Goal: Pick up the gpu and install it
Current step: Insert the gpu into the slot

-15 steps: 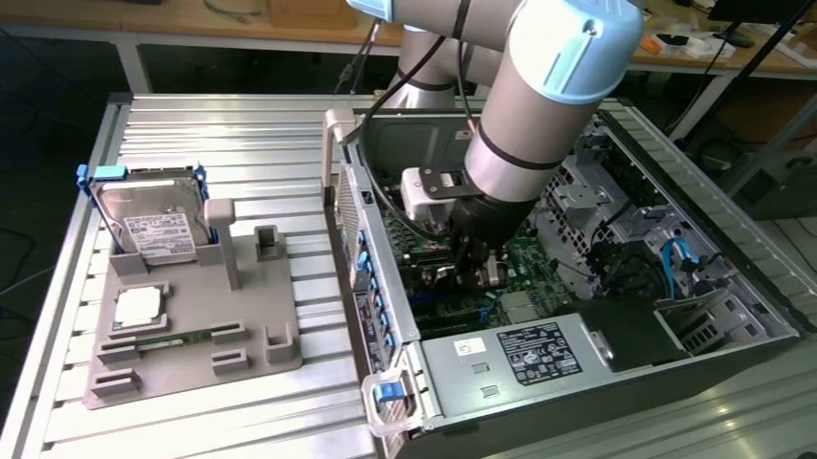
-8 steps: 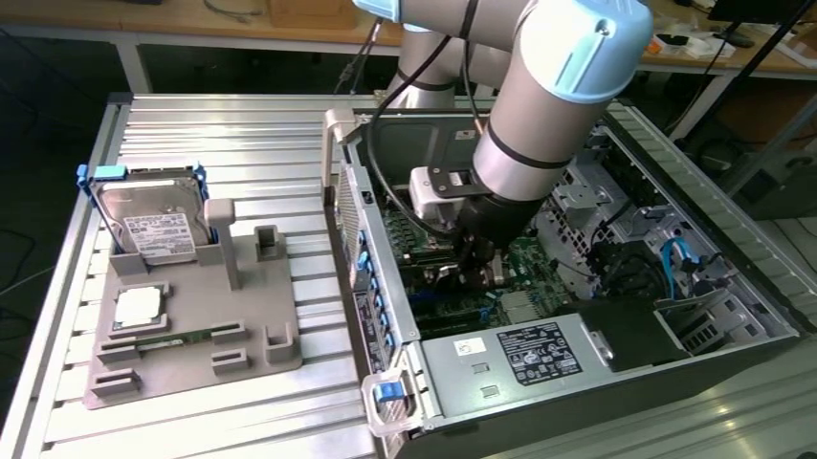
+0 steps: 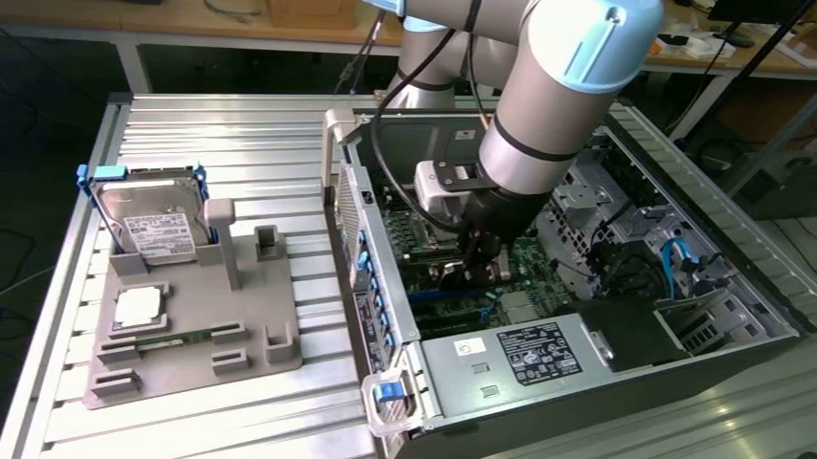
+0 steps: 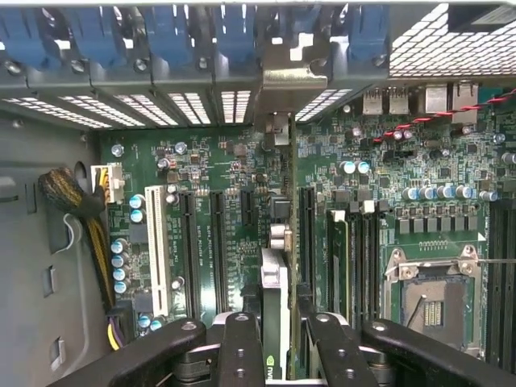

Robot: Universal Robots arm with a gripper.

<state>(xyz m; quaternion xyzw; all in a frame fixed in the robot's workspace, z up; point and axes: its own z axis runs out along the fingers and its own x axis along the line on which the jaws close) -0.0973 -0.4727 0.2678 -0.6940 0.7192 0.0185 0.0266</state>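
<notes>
The gpu (image 4: 276,278) is seen edge-on in the wrist view, standing upright over the green motherboard (image 4: 201,161) between its black expansion slots. Its silver bracket (image 4: 294,76) reaches up to the row of slot covers at the case's rear wall. My gripper (image 4: 278,343) is shut on the card, with one black finger (image 4: 240,347) on each side of it. In the exterior view my gripper (image 3: 479,253) is lowered deep inside the open computer case (image 3: 549,382), and the arm hides most of the card there.
Blue slot latches (image 4: 234,36) line the case's rear wall. A yellow-black cable bundle (image 4: 72,201) and the CPU socket (image 4: 427,298) flank the slots. Outside the case, a grey fixture (image 3: 191,325) holds a hard drive in a blue frame (image 3: 147,225) and a processor (image 3: 138,306).
</notes>
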